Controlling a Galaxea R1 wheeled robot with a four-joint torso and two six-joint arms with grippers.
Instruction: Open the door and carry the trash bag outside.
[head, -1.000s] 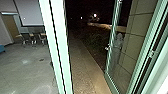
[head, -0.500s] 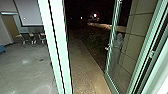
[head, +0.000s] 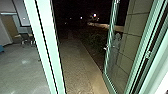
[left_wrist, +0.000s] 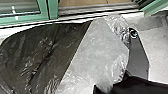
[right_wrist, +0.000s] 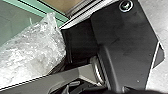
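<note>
You are facing a glass door (head: 120, 72), standing open on the right of the head view. In your left wrist view, the shiny trash bag (left_wrist: 37, 57) is showing near a green frame (left_wrist: 43, 12). You cannot tell if your left jaws or right jaws are squeezing.

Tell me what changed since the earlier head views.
The robot's camera has shifted: the near green post now sits further left in view, hiding more of the chairs. Whether anything was gripped or released, I can't tell. The glass door stays open.
</note>
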